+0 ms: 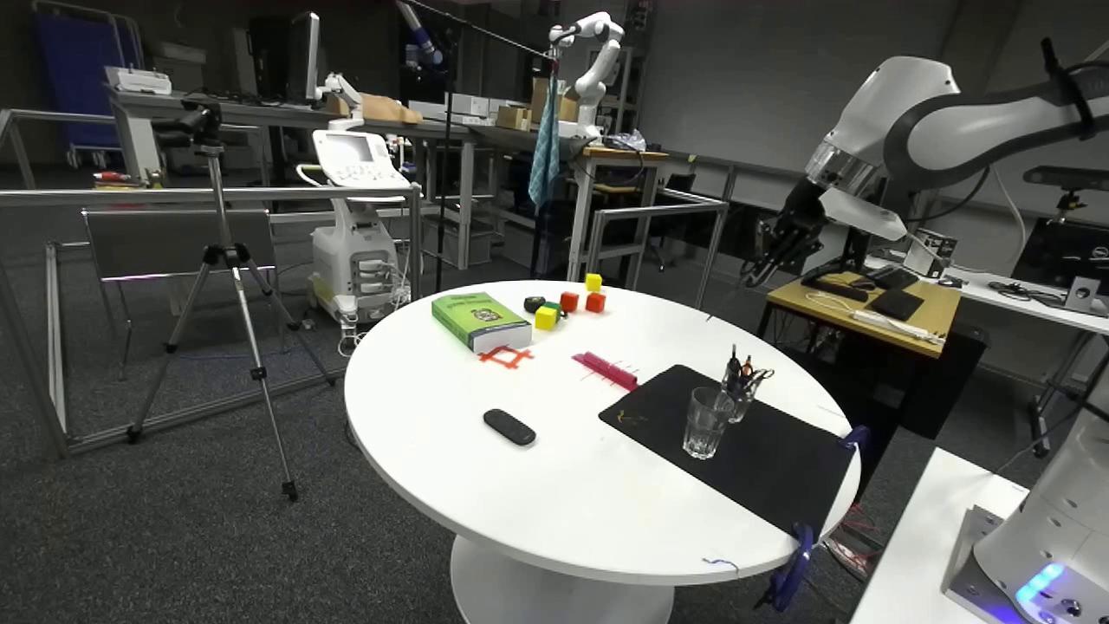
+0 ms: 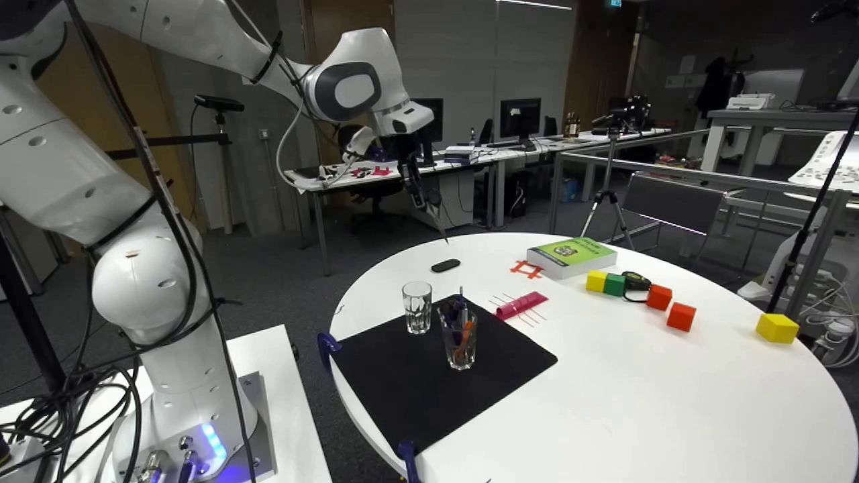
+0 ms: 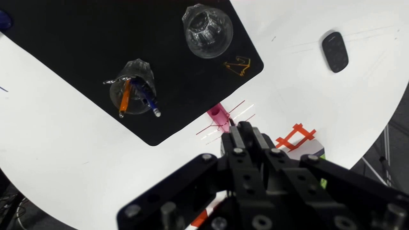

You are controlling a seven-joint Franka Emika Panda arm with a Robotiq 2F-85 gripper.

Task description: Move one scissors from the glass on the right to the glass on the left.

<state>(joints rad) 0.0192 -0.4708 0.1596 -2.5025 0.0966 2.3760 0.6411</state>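
My gripper (image 2: 424,191) is high above the table, near its edge, and is shut on scissors. Their pale pointed end (image 2: 440,225) hangs down in an exterior view; in the wrist view a dark rounded part (image 3: 246,130) sits between the fingers. The gripper also shows in an exterior view (image 1: 775,251). An empty clear glass (image 1: 703,425) stands upright on the black mat; it also shows in the wrist view (image 3: 211,35). Beside it, a second glass (image 2: 462,354) holds an orange item, blue items and a metal item (image 3: 115,80). The scissors are apart from both glasses.
The black mat (image 2: 429,382) is held by blue clamps (image 2: 327,349) at the white round table's edge. A dark oval device (image 1: 509,426), a pink tube (image 1: 611,370), a green book (image 1: 481,319) and several cubes (image 1: 546,318) lie on the table.
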